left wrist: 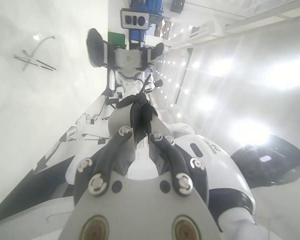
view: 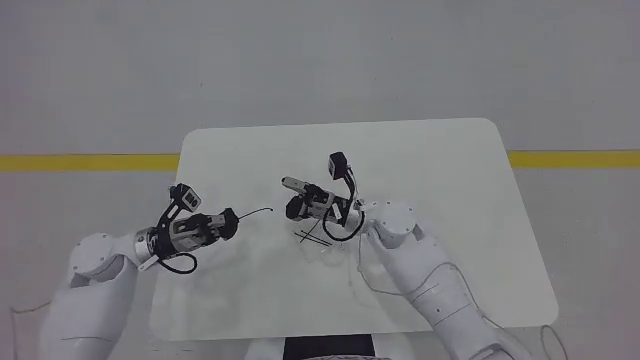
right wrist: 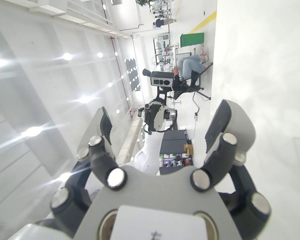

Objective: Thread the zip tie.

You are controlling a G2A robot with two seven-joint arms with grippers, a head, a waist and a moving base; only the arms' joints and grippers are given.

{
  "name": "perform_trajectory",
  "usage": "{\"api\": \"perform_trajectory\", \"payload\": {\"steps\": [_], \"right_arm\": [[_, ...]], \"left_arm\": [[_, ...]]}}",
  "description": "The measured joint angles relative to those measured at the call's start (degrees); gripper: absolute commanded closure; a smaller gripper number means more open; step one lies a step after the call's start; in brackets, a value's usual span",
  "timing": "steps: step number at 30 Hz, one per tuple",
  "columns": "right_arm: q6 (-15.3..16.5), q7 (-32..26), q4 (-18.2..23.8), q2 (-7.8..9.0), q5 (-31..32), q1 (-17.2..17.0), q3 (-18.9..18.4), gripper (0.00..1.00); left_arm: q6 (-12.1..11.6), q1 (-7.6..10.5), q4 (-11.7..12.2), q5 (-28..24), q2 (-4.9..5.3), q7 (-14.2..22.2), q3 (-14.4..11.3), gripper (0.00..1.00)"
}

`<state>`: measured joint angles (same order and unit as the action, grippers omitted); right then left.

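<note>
My left gripper (view: 228,223) hovers over the left part of the white table (view: 450,180), shut on a thin black zip tie (view: 256,213). The tie's free end sticks out toward the right arm. In the left wrist view the tie (left wrist: 140,113) is pinched between the fingertips (left wrist: 150,123). My right gripper (view: 291,196) stands open near the table's middle, facing the left one across a small gap, with nothing between its fingers (right wrist: 103,123). The left wrist view shows that right gripper (left wrist: 125,53) farther off.
Loose black zip ties (view: 316,237) lie crossed on the table below the right gripper, also visible as the loose ties (left wrist: 32,59) in the left wrist view. Yellow floor lines (view: 90,162) run beside the table.
</note>
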<state>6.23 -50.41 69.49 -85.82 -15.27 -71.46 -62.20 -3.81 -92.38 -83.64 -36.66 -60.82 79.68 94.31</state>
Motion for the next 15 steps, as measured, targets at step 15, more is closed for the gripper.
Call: {"api": "perform_trajectory", "payload": {"steps": [15], "right_arm": [[-1.37, -8.0, -3.94, -0.36, -12.97, 0.65, 0.64, 0.0]], "left_arm": [[-1.71, 0.62, 0.88, 0.85, 0.56, -0.04, -0.39, 1.0]]}}
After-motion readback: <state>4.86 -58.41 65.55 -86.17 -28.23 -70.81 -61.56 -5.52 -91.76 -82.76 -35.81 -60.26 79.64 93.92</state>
